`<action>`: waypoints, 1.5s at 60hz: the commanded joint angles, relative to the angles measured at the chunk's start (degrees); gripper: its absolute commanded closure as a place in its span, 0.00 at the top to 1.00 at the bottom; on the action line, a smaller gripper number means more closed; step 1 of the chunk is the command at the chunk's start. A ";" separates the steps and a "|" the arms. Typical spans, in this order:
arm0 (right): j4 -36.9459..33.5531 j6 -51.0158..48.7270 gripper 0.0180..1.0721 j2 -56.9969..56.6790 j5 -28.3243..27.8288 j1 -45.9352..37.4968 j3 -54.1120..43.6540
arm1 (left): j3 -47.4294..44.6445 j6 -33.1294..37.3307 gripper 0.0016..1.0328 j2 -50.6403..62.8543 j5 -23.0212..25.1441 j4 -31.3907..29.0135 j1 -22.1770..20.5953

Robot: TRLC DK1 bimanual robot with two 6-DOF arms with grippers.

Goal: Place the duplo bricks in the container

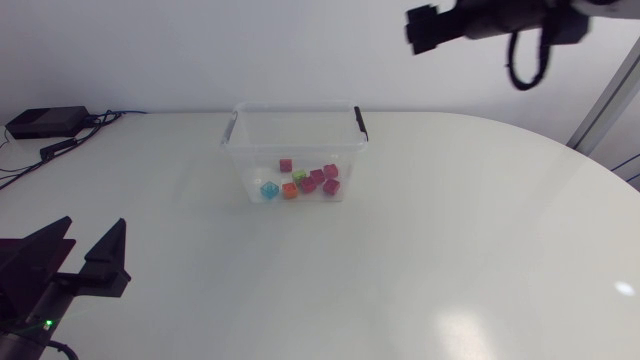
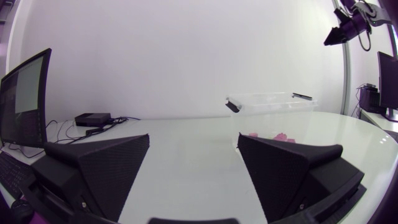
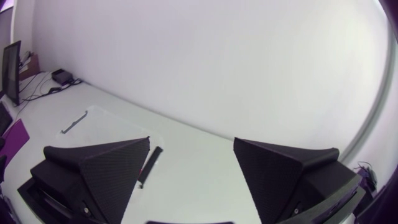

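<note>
A clear plastic container [image 1: 292, 128] with black handles stands at the table's middle back. Several duplo bricks lie on its floor: a blue one [image 1: 268, 189], an orange one [image 1: 290, 190], a green one [image 1: 299, 176] and several pink and red ones [image 1: 330, 172]. My left gripper [image 1: 88, 238] rests low at the near left, open and empty, facing the container [image 2: 270, 102] from far off. My right gripper [image 1: 425, 28] hangs high above and behind the table's right. In the right wrist view, the right gripper [image 3: 191, 146] is open and empty, with the container's black handle [image 3: 149, 167] below it.
A black box [image 1: 42, 121] with cables lies at the table's far left corner. Wide bare tabletop [image 1: 450, 240] lies in front of the container and to both sides.
</note>
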 commanded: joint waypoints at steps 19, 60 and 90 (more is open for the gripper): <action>15.81 0.40 0.96 -43.58 6.44 -0.84 -44.69 | -1.10 0.89 0.96 -0.67 0.40 0.82 0.47; 19.54 5.77 0.96 -73.21 -0.54 -9.99 -73.34 | -1.10 -1.44 0.96 -0.28 -1.28 0.53 -1.85; 20.47 10.24 0.96 -83.22 -6.04 -17.19 -85.82 | -1.10 -3.25 0.96 0.03 -2.59 0.30 -3.66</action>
